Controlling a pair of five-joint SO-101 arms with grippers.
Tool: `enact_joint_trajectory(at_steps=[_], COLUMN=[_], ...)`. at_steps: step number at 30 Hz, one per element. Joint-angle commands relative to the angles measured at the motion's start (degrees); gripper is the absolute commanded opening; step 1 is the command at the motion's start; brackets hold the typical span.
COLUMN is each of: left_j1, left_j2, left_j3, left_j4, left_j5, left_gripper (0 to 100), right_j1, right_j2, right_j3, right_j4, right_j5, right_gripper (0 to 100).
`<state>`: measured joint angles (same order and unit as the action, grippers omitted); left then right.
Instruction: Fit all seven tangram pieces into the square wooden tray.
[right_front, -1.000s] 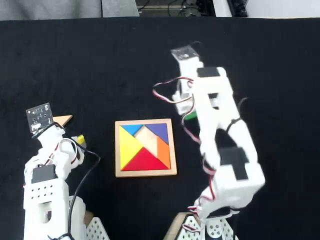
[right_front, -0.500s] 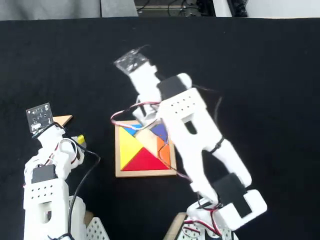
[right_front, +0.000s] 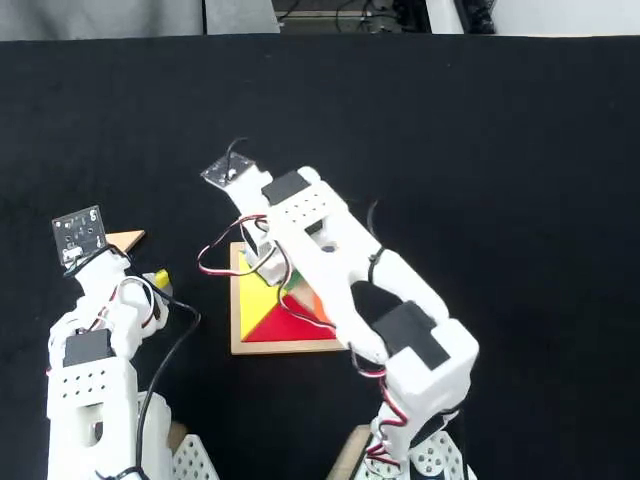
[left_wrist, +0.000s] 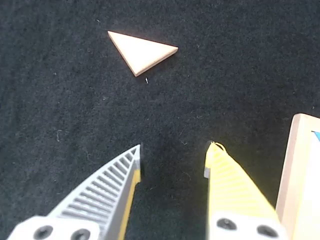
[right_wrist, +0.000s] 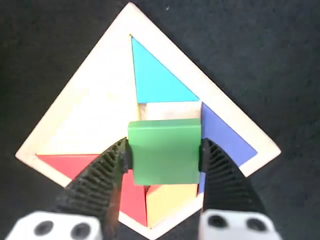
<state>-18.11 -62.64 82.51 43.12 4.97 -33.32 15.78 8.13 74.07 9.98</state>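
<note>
The square wooden tray (right_wrist: 200, 85) lies under my right gripper (right_wrist: 165, 146), which is shut on a green square piece (right_wrist: 164, 155) held over the tray's middle. I cannot tell whether the piece touches the tray. Cyan (right_wrist: 152, 80), blue (right_wrist: 222, 135), red (right_wrist: 75, 162) and orange (right_wrist: 167, 200) pieces sit inside. From above, my right arm (right_front: 330, 250) covers most of the tray (right_front: 236, 345), leaving the yellow (right_front: 255, 298) and red (right_front: 290, 325) pieces visible. A bare wooden triangle (left_wrist: 142, 50) lies on the cloth ahead of my open, empty left gripper (left_wrist: 175, 147).
Black cloth covers the whole table. In the high view the wooden triangle (right_front: 125, 240) lies left of the tray, just beyond the left gripper (right_front: 148, 275). The tray's edge (left_wrist: 300, 175) shows beside the left gripper's yellow finger. Both arm bases stand at the front edge.
My right arm has swung left from the tray's right side to over the tray, carrying the green square. The left arm has stayed still.
</note>
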Motion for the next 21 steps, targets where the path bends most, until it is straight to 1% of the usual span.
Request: enact_joint_trajectory(at_steps=[1,3,12,17,19,21], left_j1=[0.31,0.31,0.4,0.31,0.22,0.22], left_j2=[-0.79,-0.79,-0.79,-0.79,-0.79,-0.79], left_j3=[-0.48,-0.48,-0.48,-0.4,-0.4,-0.4], left_j4=[-0.18,-0.18,-0.18,-0.18,-0.18,-0.18], left_j5=[0.18,0.18,0.18,0.18,0.18,0.18], left_gripper=[21,21,21,21,21,21], right_j1=[-0.7,-0.7,-0.88,1.14,1.58,2.2], right_j2=[-0.31,-0.31,-0.13,-1.19,-2.51,-3.91], right_j3=[-1.63,-1.54,-1.27,-1.45,-1.19,-0.31], right_j4=[-0.7,-0.79,-0.79,0.97,3.6,5.19], right_j5=[-1.58,-1.58,-1.49,-1.23,-1.23,-1.14], right_gripper=[20.2,22.1,22.7,22.1,18.5,9.8])
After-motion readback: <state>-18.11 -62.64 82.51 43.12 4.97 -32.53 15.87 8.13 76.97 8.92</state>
